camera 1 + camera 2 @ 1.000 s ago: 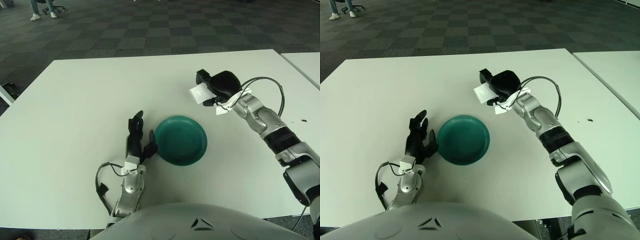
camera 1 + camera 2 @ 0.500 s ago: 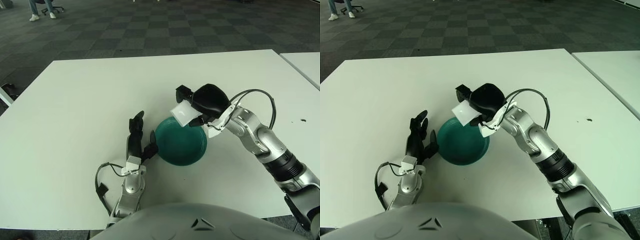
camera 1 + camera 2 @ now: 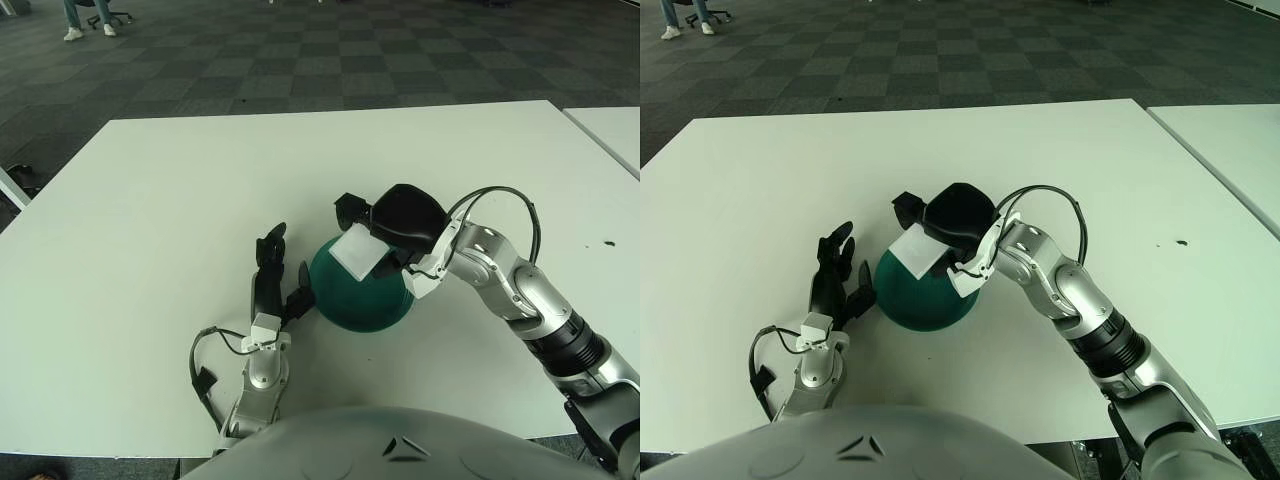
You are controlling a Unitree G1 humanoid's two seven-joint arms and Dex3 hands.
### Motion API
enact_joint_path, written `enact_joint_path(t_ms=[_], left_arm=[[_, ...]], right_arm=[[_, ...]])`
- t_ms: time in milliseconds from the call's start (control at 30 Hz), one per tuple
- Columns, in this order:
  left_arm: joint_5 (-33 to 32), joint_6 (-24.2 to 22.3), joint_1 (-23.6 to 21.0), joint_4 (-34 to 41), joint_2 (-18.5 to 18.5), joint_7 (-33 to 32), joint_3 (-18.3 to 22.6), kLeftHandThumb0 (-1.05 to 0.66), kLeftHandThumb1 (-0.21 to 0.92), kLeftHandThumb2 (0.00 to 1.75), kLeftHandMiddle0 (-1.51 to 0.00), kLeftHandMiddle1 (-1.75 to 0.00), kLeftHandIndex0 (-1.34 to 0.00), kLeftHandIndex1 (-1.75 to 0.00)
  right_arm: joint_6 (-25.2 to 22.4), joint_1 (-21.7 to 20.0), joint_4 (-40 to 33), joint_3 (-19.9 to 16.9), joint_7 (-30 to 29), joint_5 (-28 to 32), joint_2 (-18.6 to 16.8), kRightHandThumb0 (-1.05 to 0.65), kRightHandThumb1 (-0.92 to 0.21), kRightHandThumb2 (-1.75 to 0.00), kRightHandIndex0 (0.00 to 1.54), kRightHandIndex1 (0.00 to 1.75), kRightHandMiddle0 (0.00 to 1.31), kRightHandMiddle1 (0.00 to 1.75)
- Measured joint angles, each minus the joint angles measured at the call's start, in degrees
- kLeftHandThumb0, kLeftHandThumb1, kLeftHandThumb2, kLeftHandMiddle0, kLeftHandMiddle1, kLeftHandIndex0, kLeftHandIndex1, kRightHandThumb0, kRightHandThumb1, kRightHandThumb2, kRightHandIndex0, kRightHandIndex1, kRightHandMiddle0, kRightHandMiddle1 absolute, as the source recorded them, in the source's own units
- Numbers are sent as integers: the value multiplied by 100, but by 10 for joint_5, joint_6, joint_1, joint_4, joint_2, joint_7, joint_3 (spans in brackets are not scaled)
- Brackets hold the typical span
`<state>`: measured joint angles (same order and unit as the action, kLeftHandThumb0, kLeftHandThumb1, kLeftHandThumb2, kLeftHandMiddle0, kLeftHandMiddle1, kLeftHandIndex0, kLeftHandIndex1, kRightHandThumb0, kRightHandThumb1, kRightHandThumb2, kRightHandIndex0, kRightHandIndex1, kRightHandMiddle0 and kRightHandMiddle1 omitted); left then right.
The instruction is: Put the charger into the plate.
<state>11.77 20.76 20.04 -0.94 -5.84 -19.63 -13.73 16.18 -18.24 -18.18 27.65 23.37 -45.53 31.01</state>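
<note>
One white charger (image 3: 358,252) gripped in right robot hand (image 3: 392,220) above green plate (image 3: 352,305).

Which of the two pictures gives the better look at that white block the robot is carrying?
The left eye view, slightly: the charger shows a broad white face in the right hand over the plate. The right eye view shows the same face, similarly tilted.

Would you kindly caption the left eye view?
Right hand holds the white charger over the green plate; left hand rests beside it.
</note>
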Motion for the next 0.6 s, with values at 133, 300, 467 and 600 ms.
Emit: enact_joint_path(t_ms=[133, 300, 467, 600], left_arm=[[6, -4, 2, 8, 0, -6, 0, -87, 92, 101, -34, 0, 0, -83], [5, -14, 5, 12, 0, -9, 0, -86, 92, 102, -33, 0, -1, -83], [-6, -19, 5, 12, 0, -8, 0, -83, 92, 101, -32, 0, -1, -84], [-24, -19, 5, 12, 0, -3, 0, -82, 92, 101, -31, 0, 0, -83]], right_arm=[[40, 3, 21, 7, -7, -1, 2, -41, -56, -100, 108, 175, 43, 174], [76, 13, 61, 24, -34, -17, -9, -41, -55, -100, 107, 175, 45, 172], [89, 20, 92, 38, -51, -35, -23, -41, -55, -99, 107, 175, 46, 171], [98, 19, 116, 41, -64, -51, -27, -41, -54, -101, 108, 175, 46, 171]])
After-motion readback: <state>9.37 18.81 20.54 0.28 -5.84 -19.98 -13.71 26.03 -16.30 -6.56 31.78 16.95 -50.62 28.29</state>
